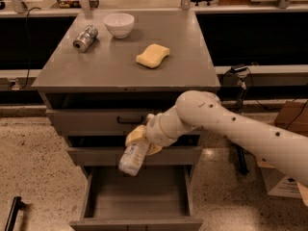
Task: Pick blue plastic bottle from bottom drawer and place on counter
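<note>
The blue plastic bottle [133, 157] is clear and pale with a whitish label. It hangs tilted in my gripper [140, 141], in front of the middle drawer and above the open bottom drawer [138, 199]. The yellowish fingers [135, 134] are shut around its upper part. The bottom drawer is pulled out and its grey inside shows nothing in it. The counter [110, 66] is the flat grey top of the cabinet, above and behind the gripper. My white arm [226, 129] reaches in from the right.
On the counter lie a silver can [85, 37] at the back left, a white bowl [118, 24] behind it, and a yellow sponge [153, 55] near the middle. The two upper drawers [96, 121] have black handles. A cardboard box [288, 143] stands at the right.
</note>
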Controlling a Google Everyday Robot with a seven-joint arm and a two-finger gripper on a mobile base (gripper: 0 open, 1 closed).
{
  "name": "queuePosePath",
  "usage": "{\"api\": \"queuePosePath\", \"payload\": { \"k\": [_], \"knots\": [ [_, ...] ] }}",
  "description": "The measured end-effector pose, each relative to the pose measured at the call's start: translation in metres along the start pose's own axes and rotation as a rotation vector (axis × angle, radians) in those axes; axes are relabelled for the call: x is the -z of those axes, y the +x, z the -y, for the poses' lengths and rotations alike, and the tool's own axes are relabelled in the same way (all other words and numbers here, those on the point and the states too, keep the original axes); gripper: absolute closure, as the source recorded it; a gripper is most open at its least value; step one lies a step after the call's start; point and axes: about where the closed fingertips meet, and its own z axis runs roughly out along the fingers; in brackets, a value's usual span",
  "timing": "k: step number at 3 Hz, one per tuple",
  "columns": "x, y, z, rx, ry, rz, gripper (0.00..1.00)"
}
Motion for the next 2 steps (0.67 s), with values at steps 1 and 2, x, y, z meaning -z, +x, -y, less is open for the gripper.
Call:
{"api": "queuePosePath", "payload": {
  "k": [1,2],
  "knots": [
    [-0.002,-0.036,0.048,0.079,0.036,-0.007,1.00],
    [0.003,-0.051,0.081,0.101,0.060,0.017,1.00]
  ]
}}
